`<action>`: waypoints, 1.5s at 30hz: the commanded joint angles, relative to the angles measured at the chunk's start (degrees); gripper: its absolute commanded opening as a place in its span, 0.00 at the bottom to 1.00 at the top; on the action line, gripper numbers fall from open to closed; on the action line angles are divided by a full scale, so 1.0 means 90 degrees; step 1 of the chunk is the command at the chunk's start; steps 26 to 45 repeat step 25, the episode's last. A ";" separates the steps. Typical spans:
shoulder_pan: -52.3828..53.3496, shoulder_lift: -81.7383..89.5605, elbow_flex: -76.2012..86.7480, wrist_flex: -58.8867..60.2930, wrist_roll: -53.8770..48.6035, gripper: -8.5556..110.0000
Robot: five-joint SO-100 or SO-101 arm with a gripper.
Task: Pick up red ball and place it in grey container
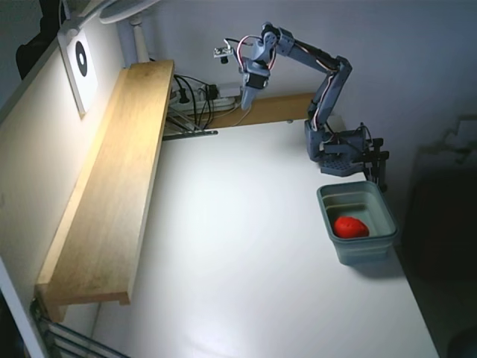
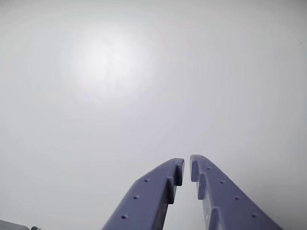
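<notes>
Inside the grey container (image 1: 375,246), toward its near end in the fixed view, one red ball (image 1: 350,227) was seen lying on the floor of the tub. The single tub was set at the right edge of the white table (image 1: 246,253), its long axis running from the arm's base toward the viewer. One gripper (image 2: 187,165) was held high above bare table, well apart from the tub, its jaws brought almost together on nothing

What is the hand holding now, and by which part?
Nothing. The hand is shut and empty above the table; the red ball lies in the grey container.
</notes>
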 commanded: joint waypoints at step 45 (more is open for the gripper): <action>0.0316 0.0280 -0.0323 0.0203 0.0020 0.05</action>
